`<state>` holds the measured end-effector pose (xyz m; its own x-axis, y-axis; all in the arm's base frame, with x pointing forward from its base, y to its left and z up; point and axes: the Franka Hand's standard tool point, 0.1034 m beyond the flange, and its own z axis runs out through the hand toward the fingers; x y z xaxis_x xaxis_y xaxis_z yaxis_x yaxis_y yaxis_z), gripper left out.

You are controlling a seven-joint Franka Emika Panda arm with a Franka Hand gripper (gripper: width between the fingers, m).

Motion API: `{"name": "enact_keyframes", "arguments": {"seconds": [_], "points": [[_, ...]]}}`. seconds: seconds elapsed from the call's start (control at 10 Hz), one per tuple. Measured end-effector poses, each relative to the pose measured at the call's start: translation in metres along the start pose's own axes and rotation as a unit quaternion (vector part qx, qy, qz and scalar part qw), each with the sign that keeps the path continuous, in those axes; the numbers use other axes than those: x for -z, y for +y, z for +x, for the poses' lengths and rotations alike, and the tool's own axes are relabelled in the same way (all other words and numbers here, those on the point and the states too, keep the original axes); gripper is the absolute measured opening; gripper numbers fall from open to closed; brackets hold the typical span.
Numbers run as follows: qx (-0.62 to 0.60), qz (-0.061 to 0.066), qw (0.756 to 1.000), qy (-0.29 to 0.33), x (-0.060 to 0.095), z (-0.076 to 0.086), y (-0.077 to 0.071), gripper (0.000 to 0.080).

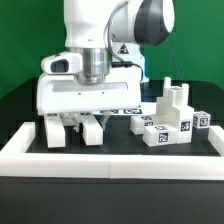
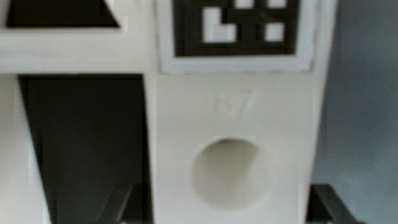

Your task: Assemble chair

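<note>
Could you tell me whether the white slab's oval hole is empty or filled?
Empty: in the wrist view, the oval hole in the white plastic slab shows only a pale white inside.

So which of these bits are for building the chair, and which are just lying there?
For the job:
small white blocky plastic chair parts with black-and-white tags
white tagged plastic slab with an oval hole

Just lying about:
long low white rail
thin flat white marker board
</note>
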<state>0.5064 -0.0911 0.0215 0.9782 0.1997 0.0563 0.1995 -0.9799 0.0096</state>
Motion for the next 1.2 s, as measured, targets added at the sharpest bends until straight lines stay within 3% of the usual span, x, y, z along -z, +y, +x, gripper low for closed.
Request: {"name": "enact_keyframes", "arguments": {"seconds": [0.4, 0.5, 1.0, 1.2], "points": [[-0.06, 0.029, 0.998, 0.006, 0.046, 0.013, -0.009, 0.0288], [-0.063, 0.03, 0.998, 0.009, 0.051, 0.015, -0.008, 0.0288], [-0.066, 0.031, 0.997, 0.005, 0.047, 0.014, -0.008, 0.0288], [-0.125, 0.05, 0.991, 0.0, 0.069, 0.019, -0.024, 0.0288]]}}
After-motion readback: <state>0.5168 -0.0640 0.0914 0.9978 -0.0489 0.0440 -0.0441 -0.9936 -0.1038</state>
